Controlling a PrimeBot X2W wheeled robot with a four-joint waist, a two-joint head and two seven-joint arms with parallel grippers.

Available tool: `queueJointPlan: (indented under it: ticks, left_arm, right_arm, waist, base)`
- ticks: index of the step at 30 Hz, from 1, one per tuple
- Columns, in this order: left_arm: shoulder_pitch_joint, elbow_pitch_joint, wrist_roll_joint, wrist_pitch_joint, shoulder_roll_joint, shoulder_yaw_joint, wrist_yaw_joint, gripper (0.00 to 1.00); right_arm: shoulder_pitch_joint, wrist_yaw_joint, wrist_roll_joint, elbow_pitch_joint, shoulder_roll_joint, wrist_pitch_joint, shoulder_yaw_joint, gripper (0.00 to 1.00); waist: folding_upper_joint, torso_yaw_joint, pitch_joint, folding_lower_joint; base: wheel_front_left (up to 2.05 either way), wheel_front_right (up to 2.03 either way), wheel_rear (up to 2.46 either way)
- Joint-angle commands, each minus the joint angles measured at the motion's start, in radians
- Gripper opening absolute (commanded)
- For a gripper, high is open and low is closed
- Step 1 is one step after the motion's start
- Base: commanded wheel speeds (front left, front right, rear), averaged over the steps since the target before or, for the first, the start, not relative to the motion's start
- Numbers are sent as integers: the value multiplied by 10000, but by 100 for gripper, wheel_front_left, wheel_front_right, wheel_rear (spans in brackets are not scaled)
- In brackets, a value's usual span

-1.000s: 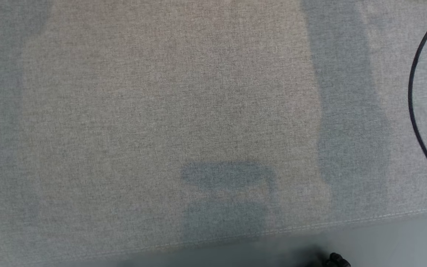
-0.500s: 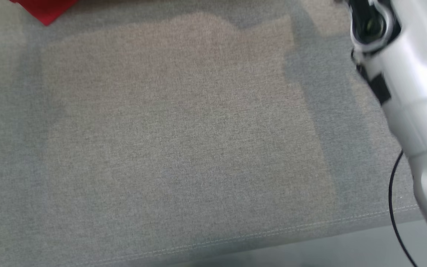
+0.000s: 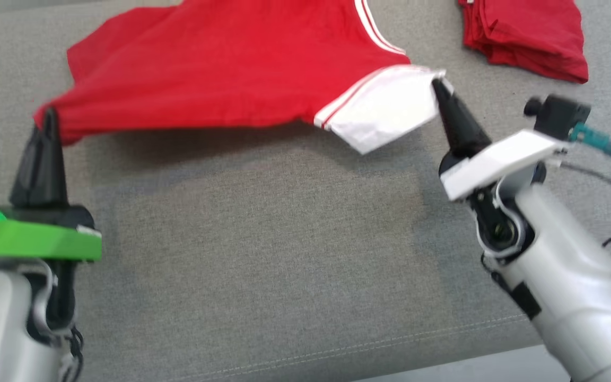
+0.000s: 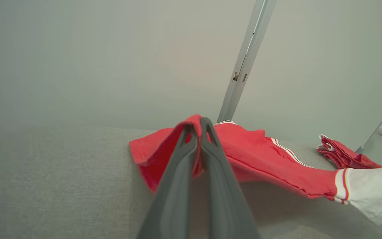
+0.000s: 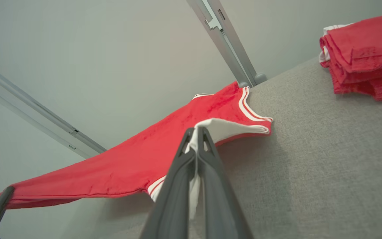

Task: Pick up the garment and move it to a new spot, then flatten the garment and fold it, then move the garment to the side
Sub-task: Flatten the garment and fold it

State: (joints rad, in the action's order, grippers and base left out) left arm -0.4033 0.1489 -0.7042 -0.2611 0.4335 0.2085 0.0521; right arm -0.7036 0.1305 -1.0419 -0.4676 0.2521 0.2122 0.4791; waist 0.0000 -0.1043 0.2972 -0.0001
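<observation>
garment [image 3: 220,69] appears, left hand [image 3: 48,114], right hand [image 3: 437,85] gripping

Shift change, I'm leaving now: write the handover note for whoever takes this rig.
Left gripper: shut on the garment's red edge.
Right gripper: shut on its white sleeve.
Garment: stretched between both grippers, near edge raised off the grey surface. A folded red pile lies at far right.
Done: pickup.
Left: set it down at the new spot, flatten, fold, move aside.
</observation>
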Motion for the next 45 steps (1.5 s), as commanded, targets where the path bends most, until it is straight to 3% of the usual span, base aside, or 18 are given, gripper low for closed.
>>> queueJointPlan:
  ticks: [1,11,21,32,45]
  left_arm:
    - [631,-118,195,-38,-266,-231,-9,0]
    - [2675,102,948,-39,-1644,-1104,316,0]
    - [4210,923,1756,-39,-2926,-1639,626,0]
    - [4690,1710,2594,-39,-3281,-2332,758,0]
    - [4096,1789,2971,-40,-3288,-2213,788,0]
  right_arm:
    - [644,2,-31,222,-50,123,-24,0]
    - [3011,0,275,836,-8,202,-774,0]
    - [5158,2,1137,1491,-245,-648,-1690,0]
    - [6875,0,2391,2212,-1113,-1991,-2382,0]
    - [6588,2,2827,3382,-1614,-2776,-3271,0]
  waist:
    - [0,-35,-367,1]
    - [0,-58,-946,1]
    - [0,48,-1563,1]
    - [0,298,-1885,1]
    - [0,243,-1933,1]
  base:
    - [0,0,0]
    - [0,0,0]
    - [0,0,0]
    - [0,0,0]
    - [0,0,0]
